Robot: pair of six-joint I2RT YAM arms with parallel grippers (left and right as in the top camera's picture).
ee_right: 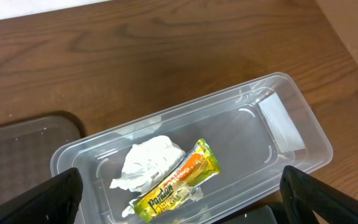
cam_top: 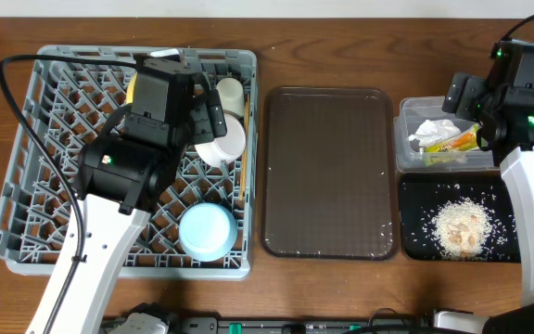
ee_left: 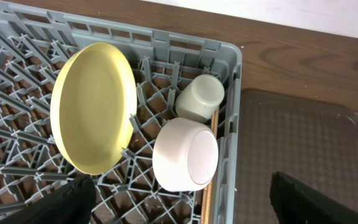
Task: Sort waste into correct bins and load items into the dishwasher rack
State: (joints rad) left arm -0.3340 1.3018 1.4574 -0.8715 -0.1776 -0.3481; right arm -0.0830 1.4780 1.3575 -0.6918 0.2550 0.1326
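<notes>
The grey dishwasher rack [cam_top: 26,186] sits at the left end of the counter [cam_top: 341,56]. Inside it, toward the counter's far edge, a yellow plate [ee_left: 95,106] stands on its rim, tilted between the pegs. Beside the plate, by the rack's right wall, a cream cup [ee_left: 201,96] and a white cup [ee_left: 185,154] lie close together, the white one with its base turned toward the wrist camera. The chopsticks [ee_left: 211,162] run along that same wall, just beside both cups. A light blue bowl [cam_top: 207,230] rests in the rack's near right corner. The left end effector [ee_left: 194,205] hangs over the cups with its fingers spread wide, holding nothing.

A brown serving tray [cam_top: 330,172] lies mid-counter, with a few pale specks along its near edge. By the right edge, on the far side, the clear tub [ee_right: 260,143] holds a crumpled tissue [ee_right: 148,163] and a green-and-orange snack wrapper [ee_right: 179,180], touching each other. Just nearer than the tub, the black tray [cam_top: 415,195] carries a heap of rice-like crumbs [cam_top: 460,227]. The right end effector [ee_right: 182,199] hovers above the tub, fingers wide apart and empty
</notes>
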